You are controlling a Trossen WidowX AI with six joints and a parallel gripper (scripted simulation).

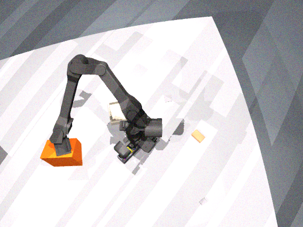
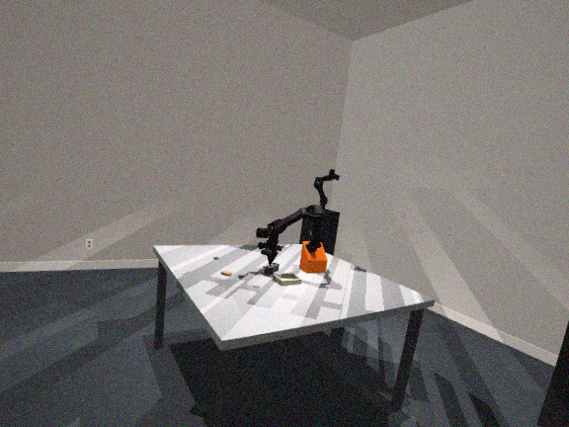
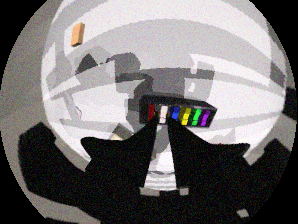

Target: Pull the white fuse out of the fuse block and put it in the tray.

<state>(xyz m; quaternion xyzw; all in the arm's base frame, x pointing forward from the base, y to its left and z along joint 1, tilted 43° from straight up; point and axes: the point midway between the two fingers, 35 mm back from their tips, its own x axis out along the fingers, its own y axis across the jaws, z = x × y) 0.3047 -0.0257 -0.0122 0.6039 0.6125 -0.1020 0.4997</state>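
White fuse [image 3: 162,113] seated in fuse block [image 3: 181,116] on worktop [image 1: 184,171], second slot from the red end. Pincer [image 3: 161,137] nearly together just above, gripping nothing. Probably light, rigid, slick; best pinched on its exposed top, clear of neighbours.

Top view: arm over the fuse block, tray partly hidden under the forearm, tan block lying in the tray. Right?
One thing is wrong: the tan block is not in the tray. It lies on the table, well apart from the tray, as the top view shows. The arm is over the fuse block and the forearm partly hides the tray.
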